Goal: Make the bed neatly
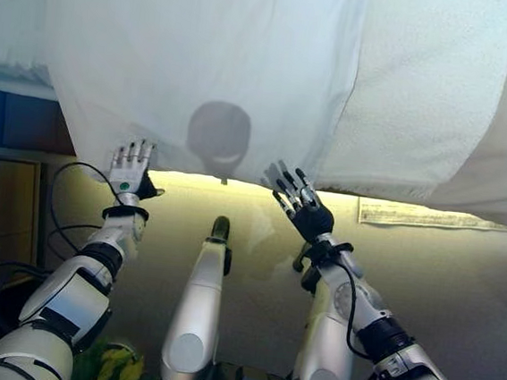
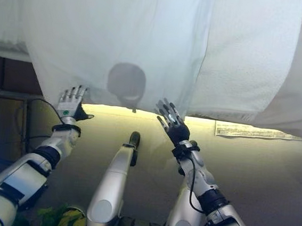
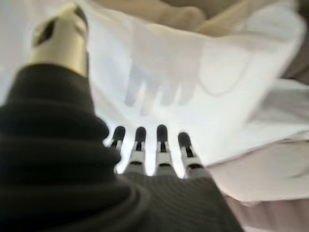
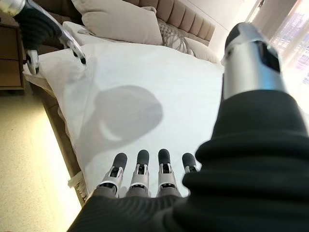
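Thin white bed sheet (image 1: 211, 69) drapes over the bed's near edge. Left hand (image 1: 129, 171) and right hand (image 1: 299, 202) sit at its hem, fingers straight, spread, holding nothing. Probably soft, light, slippery: pinch hem corners.

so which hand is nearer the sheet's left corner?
Left. The left hand is open right at the white sheet hanging corner; the right hand, also open, sits further along the same hem.

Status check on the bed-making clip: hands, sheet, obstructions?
Left hand open, fingers straight at the white sheet hem. Right hand open, spread at the same edge. Sheet hangs ungripped over the bed side. Nothing in the way.
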### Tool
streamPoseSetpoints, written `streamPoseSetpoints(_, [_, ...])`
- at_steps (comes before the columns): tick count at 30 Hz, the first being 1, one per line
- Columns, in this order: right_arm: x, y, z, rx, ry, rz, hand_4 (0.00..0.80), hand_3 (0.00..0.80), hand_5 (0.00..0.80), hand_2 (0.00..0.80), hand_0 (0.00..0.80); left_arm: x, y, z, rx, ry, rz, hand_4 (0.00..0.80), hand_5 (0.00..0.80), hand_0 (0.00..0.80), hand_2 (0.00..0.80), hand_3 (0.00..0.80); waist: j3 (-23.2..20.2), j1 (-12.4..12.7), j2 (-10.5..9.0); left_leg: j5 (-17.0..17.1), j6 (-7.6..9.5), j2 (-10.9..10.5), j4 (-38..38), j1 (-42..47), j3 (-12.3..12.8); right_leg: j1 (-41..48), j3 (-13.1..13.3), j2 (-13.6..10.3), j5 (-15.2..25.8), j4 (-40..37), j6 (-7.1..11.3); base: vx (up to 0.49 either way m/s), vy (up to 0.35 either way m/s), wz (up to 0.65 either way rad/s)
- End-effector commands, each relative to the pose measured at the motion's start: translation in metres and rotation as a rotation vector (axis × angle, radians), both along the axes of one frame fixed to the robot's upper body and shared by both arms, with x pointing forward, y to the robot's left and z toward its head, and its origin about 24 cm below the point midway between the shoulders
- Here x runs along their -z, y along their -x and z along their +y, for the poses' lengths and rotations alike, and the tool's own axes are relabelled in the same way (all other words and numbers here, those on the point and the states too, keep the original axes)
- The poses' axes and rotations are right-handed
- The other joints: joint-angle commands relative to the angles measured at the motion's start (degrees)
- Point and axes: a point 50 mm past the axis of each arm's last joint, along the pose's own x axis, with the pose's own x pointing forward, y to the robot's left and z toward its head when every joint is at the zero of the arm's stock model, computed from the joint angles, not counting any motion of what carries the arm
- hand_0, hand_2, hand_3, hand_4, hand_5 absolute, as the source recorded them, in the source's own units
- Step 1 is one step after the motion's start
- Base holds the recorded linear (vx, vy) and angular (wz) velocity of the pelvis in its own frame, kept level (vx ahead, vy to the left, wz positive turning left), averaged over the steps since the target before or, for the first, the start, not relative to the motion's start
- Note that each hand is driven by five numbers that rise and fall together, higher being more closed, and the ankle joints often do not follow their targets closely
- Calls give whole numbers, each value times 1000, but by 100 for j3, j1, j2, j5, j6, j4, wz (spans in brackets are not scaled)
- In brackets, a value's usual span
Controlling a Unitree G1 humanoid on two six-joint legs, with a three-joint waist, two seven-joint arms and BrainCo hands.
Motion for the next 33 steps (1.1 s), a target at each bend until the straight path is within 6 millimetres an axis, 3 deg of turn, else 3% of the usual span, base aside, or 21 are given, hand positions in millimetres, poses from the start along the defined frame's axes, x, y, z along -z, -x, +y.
streamPoseSetpoints(1, [-20,6,15,-31,-34,-71,0,0,0,0,0,-29,3,35,-160,89,-188,0,0,0,0,0,10,131,85,1091,212,-259,-1068,21,83,-106,338,-246,561,685,784,10,93,12])
streamPoseSetpoints(8, [-23,4,13,4,-23,-72,0,0,0,0,0,-67,-8,28,-97,151,-409,0,0,0,0,0,8,207,151,1075,203,-334,-1085,27,81,-111,372,-252,565,639,761,9,41,8])
streamPoseSetpoints(17, [-31,1,17,7,-14,-94,0,0,0,0,0,-68,-17,-11,19,161,-484,0,0,0,0,0,28,276,138,1045,238,-414,-984,-10,129,-53,331,-345,707,544,779,43,47,-1])
streamPoseSetpoints(21, [-36,-5,19,18,23,-108,0,0,0,0,0,-75,-24,-26,28,91,-508,0,0,0,0,0,142,236,185,1043,252,-446,-588,-668,56,-704,496,-316,690,1022,784,-27,147,-1])
streamPoseSetpoints(27, [-48,-12,23,15,67,-105,0,0,0,0,0,-85,-28,-27,-27,54,-546,0,0,0,0,0,144,172,65,1050,182,-395,114,-1943,-88,-1886,815,-137,803,1480,810,-27,153,-6])
streamPoseSetpoints(33, [-46,-13,13,8,101,-65,0,0,0,0,0,-76,-23,-21,-63,38,-511,0,0,0,0,0,144,48,41,949,124,-253,1121,-2851,58,-2618,998,-113,992,1883,744,70,121,-18])
